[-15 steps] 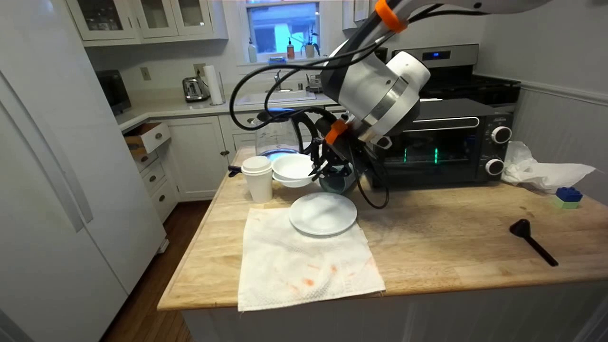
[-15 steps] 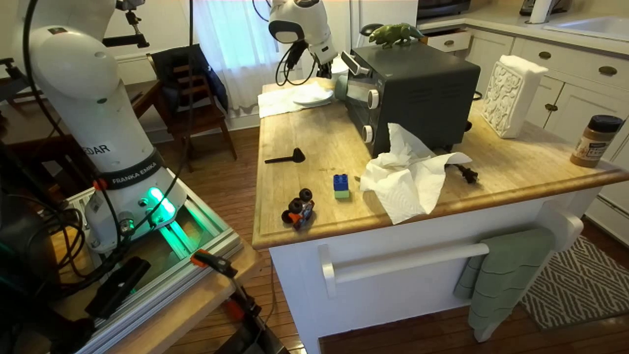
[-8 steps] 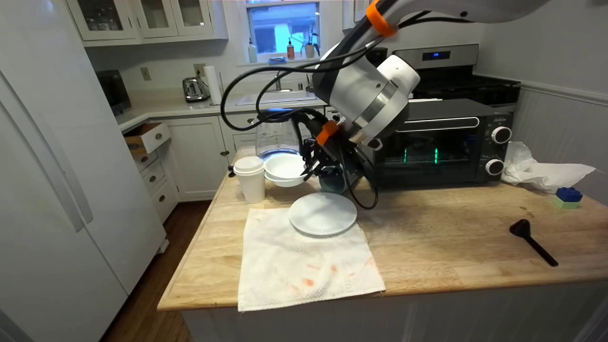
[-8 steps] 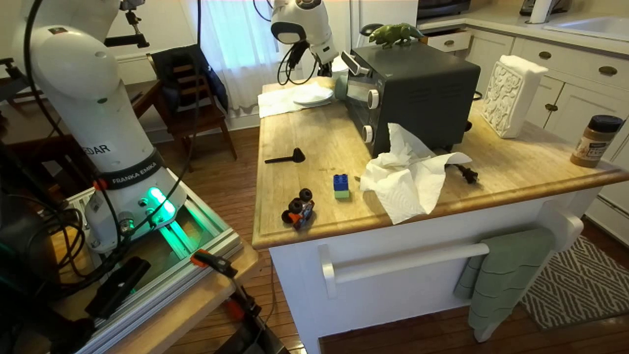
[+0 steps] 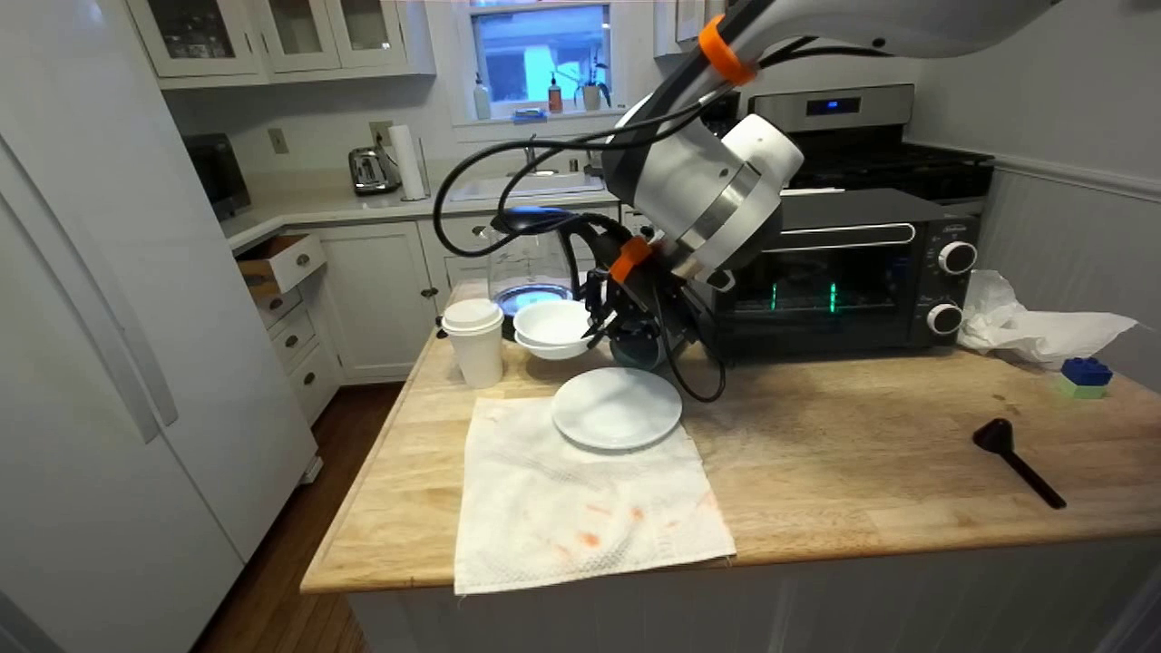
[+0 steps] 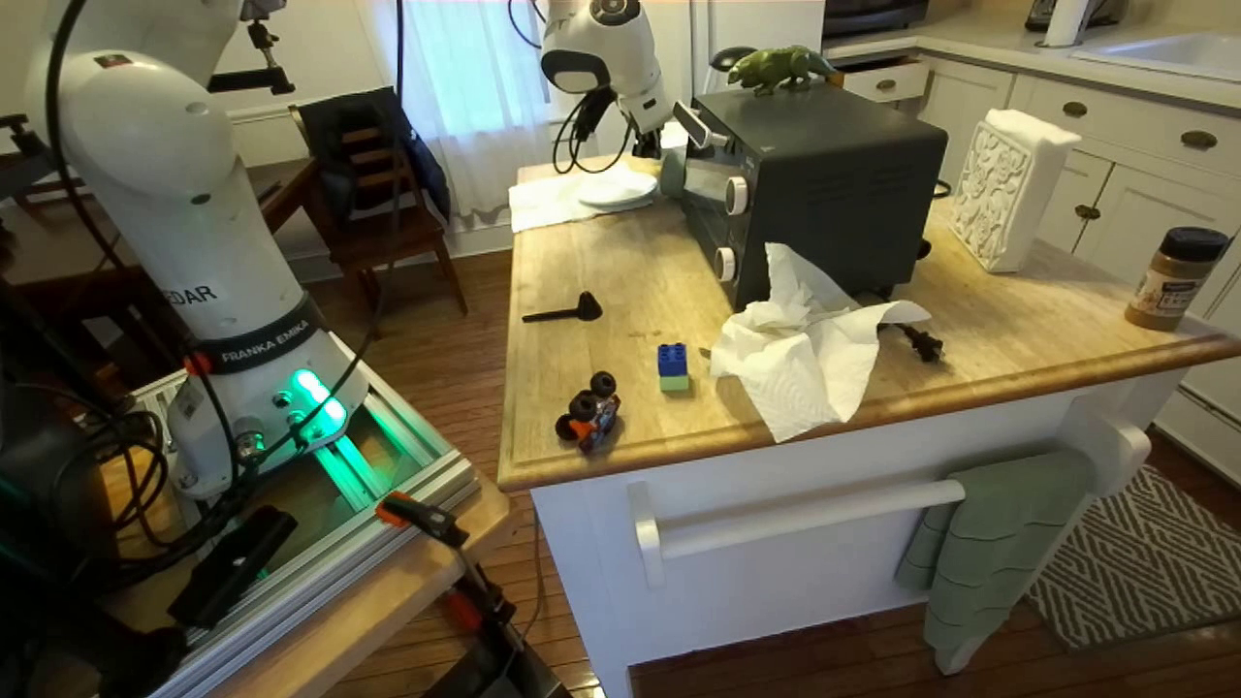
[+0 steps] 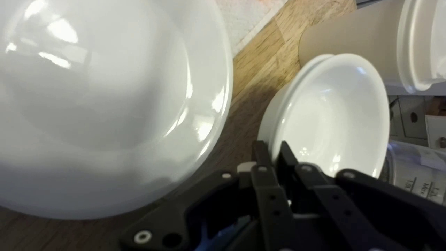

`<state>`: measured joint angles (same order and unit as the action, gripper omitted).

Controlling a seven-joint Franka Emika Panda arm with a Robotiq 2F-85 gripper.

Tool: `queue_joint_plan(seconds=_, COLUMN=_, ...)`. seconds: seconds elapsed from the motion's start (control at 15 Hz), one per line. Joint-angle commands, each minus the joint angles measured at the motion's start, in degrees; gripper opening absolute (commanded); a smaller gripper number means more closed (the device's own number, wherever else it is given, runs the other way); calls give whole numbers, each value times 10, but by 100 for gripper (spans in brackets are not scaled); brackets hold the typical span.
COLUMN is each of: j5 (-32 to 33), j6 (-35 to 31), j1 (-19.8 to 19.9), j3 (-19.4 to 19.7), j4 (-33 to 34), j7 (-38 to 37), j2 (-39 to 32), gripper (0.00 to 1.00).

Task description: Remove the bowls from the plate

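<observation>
The white plate (image 5: 617, 410) lies flat with no bowl on it, partly on the cloth; it also shows in the wrist view (image 7: 115, 104). Two stacked white bowls (image 5: 551, 325) are beyond the plate, beside the white cup. My gripper (image 5: 596, 334) is at their near rim. In the wrist view its fingers (image 7: 273, 150) straddle the rim of the bowls (image 7: 334, 115), one finger inside and one outside, closed onto it. Whether the bowls rest on the counter is unclear. In an exterior view the gripper (image 6: 648, 143) is partly hidden by the oven, and the bowls are not clear.
A lidded white cup (image 5: 473, 345) stands just left of the bowls. A glass kettle (image 5: 531, 263) is behind them. A dark green cup (image 5: 635, 351) is behind the gripper. The toaster oven (image 5: 834, 281) is to the right. The cloth (image 5: 580, 526) lies in front.
The gripper and the bowls moved left, then slightly back right and down. The white cup shifted left and now stands a little apart from the bowls. The plate has not moved.
</observation>
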<state>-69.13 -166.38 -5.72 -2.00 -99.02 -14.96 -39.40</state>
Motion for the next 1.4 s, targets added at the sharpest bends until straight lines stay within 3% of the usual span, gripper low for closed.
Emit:
queue_joint_plan(seconds=0.0, j5=3, j6=1, j1=-1, j3=5, j4=8, j7=-17, j2=-12, gripper=3)
queue_joint_plan(seconds=0.87, j5=59, j6=-3, j1=-10, j3=15, j4=33, j7=-73, j2=-40, gripper=3)
queue_joint_plan(seconds=1.33, j5=114, j6=2, j1=-22, j3=32, j4=70, j7=-139, j2=-65, gripper=3)
